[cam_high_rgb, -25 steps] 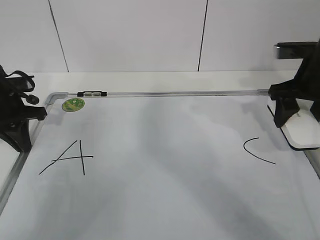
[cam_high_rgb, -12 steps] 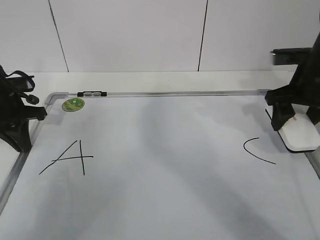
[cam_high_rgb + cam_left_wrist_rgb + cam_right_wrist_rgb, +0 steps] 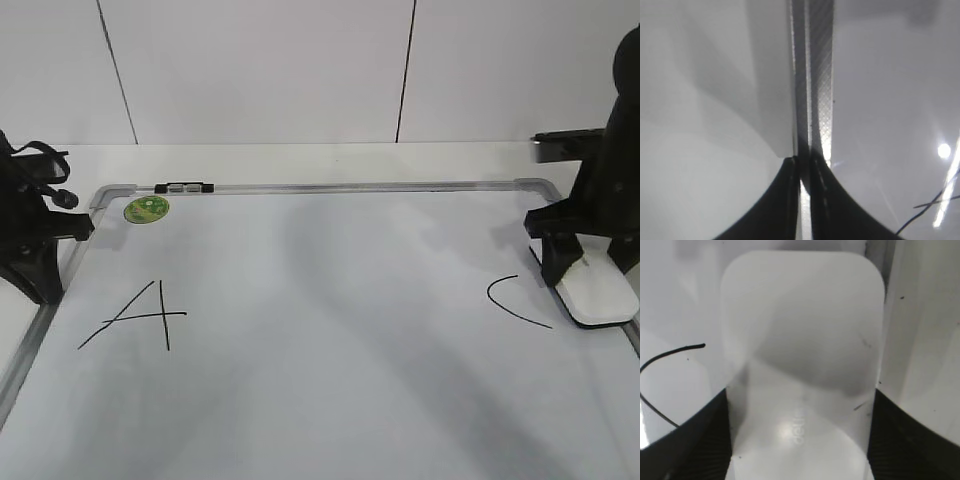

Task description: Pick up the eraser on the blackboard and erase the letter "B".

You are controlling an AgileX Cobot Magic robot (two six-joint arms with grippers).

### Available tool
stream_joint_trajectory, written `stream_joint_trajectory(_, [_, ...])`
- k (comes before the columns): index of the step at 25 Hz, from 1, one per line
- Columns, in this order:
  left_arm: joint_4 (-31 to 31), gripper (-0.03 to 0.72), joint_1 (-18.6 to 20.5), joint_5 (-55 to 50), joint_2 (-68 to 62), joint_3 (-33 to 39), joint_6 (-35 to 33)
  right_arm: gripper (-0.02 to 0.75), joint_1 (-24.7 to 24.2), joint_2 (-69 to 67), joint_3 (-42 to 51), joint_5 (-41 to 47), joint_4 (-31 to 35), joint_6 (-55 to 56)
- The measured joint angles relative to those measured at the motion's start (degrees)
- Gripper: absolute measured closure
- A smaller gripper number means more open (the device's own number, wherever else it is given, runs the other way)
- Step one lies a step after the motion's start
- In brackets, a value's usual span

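Observation:
The blackboard point(image 3: 320, 340) is a white board in a silver frame, lying flat. It bears a black "A" point(image 3: 140, 315) at the left and a "C" point(image 3: 512, 300) at the right. No letter "B" shows between them. The white eraser point(image 3: 600, 292) lies at the board's right edge. My right gripper point(image 3: 592, 262) is shut on the eraser, with a jaw on each long side in the right wrist view point(image 3: 800, 440). The eraser point(image 3: 800, 355) fills that view. My left gripper point(image 3: 45, 265) is shut and empty over the board's left frame point(image 3: 812, 75).
A round green sticker point(image 3: 146, 209) sits at the board's back left corner, and a small black clip point(image 3: 184, 187) sits on the top frame. A white wall stands behind the table. Part of the "C" stroke point(image 3: 660, 360) lies just left of the eraser.
My right gripper has moved down toward the board's right edge, and the eraser has moved with it. The left arm has not moved.

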State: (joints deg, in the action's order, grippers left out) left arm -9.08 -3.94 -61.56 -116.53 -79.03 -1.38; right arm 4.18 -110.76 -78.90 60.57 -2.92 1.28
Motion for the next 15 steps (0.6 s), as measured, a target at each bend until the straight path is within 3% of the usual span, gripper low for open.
stream_joint_trajectory(15, [-0.07, 0.666, 0.0, -0.13, 0.0, 0.0, 0.0, 0.176, 0.0, -0.02, 0.0, -0.38, 0.0, 0.11])
